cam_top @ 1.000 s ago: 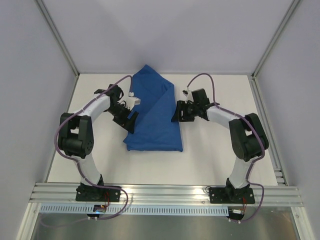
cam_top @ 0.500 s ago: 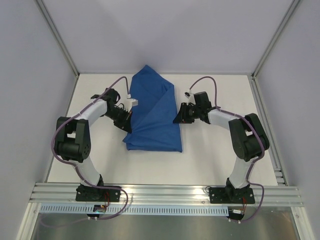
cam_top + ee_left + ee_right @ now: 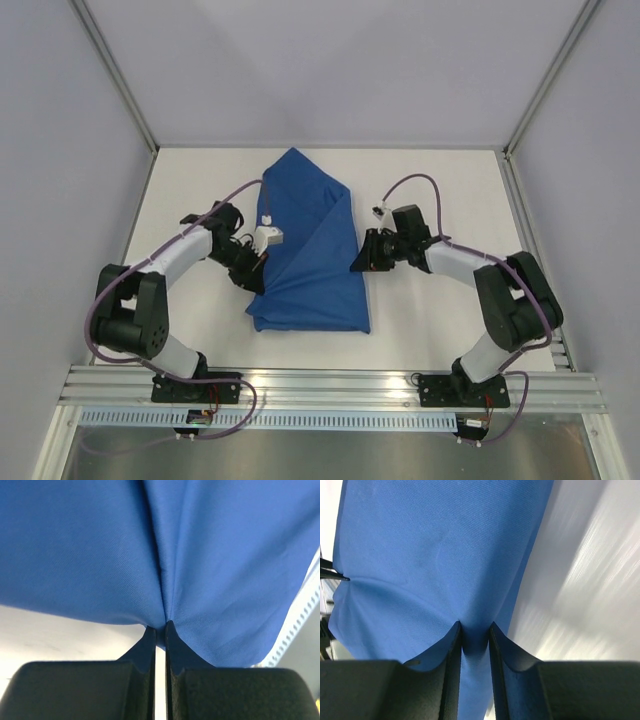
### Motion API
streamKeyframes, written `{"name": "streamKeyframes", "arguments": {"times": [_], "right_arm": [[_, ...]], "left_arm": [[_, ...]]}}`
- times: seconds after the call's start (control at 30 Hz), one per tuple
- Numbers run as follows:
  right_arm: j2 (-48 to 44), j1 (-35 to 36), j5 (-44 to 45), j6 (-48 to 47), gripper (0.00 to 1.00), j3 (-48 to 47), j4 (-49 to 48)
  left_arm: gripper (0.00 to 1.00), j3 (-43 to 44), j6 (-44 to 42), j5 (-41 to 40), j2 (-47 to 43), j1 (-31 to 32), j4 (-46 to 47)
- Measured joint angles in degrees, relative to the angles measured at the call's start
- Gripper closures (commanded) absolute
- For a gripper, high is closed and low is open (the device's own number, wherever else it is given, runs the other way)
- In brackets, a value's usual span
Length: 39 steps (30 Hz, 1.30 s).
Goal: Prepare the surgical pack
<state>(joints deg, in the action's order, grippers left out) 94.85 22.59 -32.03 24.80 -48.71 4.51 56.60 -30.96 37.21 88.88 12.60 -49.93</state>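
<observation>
- Folded blue drape [image 3: 310,250] lies mid-table [image 3: 440,330], between both arms.
- Left gripper [image 3: 254,268]: clenched on the drape's left edge.
- Right gripper [image 3: 360,258]: clamped on its right edge, fabric pinched between the fingers.

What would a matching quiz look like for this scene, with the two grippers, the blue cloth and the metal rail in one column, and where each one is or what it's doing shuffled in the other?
Things:
1. left gripper
2. right gripper
3. blue cloth
4. metal rail

Places or states:
A. runs along the near edge of the table
B. pinches the cloth's right edge
C. lies folded in the middle of the table
D. pinches the cloth's left edge

Pairs: 1-D, 2-B, 3-C, 4-A.
</observation>
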Motion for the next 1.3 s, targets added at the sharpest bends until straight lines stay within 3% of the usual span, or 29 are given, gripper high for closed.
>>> {"name": "streamKeyframes", "arguments": {"times": [0.07, 0.17, 0.23, 0.33, 0.47, 0.53, 0.7, 0.87, 1.03, 1.3], "right_arm": [[-3.2, 1.0, -0.4, 0.3, 0.85, 3.0, 1.5], [-7.1, 2.3, -1.5, 0.7, 0.59, 6.2, 4.5], [-9.3, 2.9, -1.7, 0.4, 0.48, 6.8, 8.2], [-11.6, 2.3, -0.6, -0.8, 0.41, 5.6, 12.5], [-12.0, 0.4, 2.2, -3.0, 0.53, -0.8, 16.7], [-12.0, -0.3, 3.7, -4.1, 0.68, -4.5, 17.1], [-8.9, -0.8, 2.3, -5.2, 0.87, -10.4, 13.1], [0.5, -0.8, -2.2, -4.7, 0.92, -13.4, 9.0], [6.9, -0.8, -5.4, -2.8, 0.96, -13.6, 4.5], [16.2, -0.8, -7.7, 0.7, 1.00, -15.8, -2.3]], "left_arm": [[0.99, -2.4, -2.1, 0.0, -2.7, 1.3, -2.2], [0.85, -4.4, -4.8, 0.0, -4.9, 2.3, -6.1], [0.76, -5.0, -6.6, -0.3, -5.7, 2.6, -8.7], [0.59, -5.1, -8.2, -1.3, -6.3, 2.6, -11.8], [0.47, -1.6, -8.3, -1.9, -7.8, 2.1, -15.8], [0.45, 3.5, -7.8, -1.6, -8.7, 1.5, -16.9], [0.48, 14.0, -3.6, -0.9, -9.6, 1.5, -14.3], [0.50, 21.5, 1.2, -1.0, -1.7, 9.0, -10.4], [0.50, 23.1, 5.7, -1.9, 7.5, 16.0, -5.5], [0.57, 28.5, 11.3, -4.8, 20.3, 15.7, 1.6]]}}
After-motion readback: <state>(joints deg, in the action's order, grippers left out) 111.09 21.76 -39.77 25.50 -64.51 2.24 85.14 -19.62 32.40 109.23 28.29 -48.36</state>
